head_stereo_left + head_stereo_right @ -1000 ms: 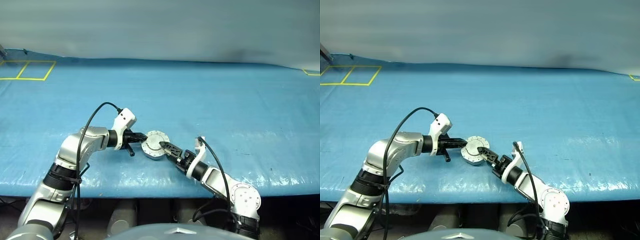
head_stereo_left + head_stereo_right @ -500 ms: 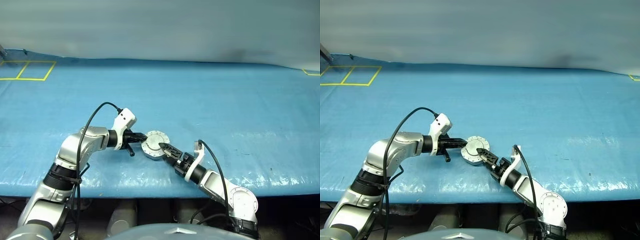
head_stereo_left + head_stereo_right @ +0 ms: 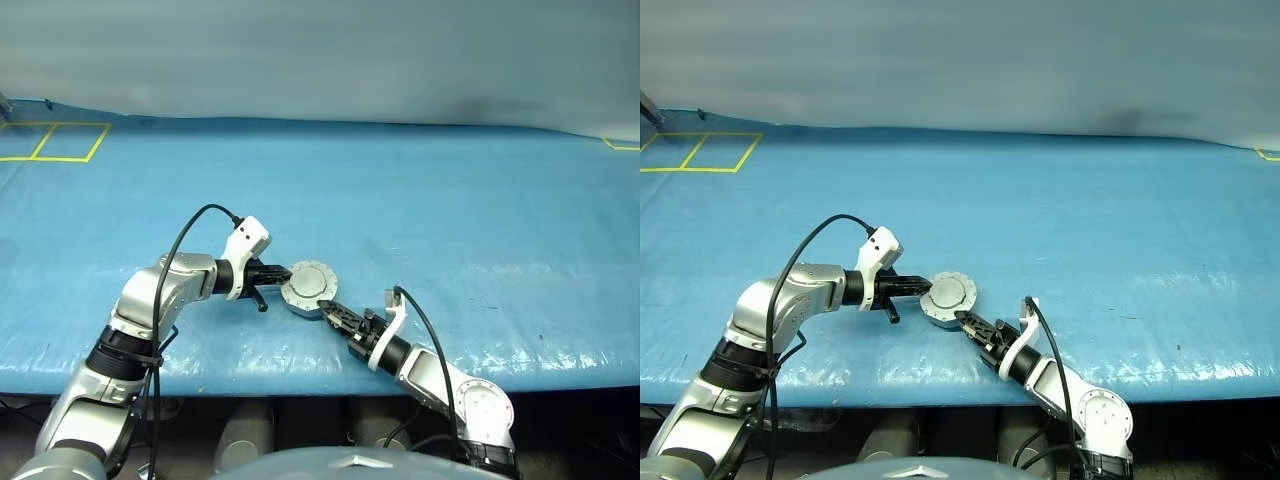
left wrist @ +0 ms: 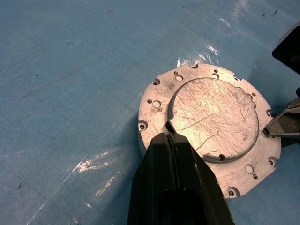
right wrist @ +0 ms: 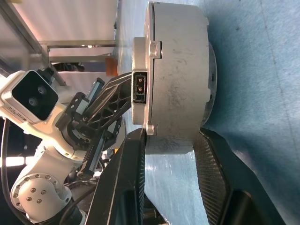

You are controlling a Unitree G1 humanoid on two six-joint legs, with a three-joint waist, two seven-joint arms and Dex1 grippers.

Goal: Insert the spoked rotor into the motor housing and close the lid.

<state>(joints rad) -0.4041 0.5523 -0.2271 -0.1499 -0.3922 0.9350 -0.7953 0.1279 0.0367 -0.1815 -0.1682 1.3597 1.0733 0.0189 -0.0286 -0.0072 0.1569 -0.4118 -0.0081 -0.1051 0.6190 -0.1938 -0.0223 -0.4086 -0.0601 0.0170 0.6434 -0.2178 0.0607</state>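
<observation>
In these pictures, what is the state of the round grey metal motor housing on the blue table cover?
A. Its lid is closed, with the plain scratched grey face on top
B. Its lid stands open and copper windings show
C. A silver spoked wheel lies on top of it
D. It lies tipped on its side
A: the round grey metal motor housing sits flat on the blue table cover, and the lid shows its plain scratched outer face.
</observation>
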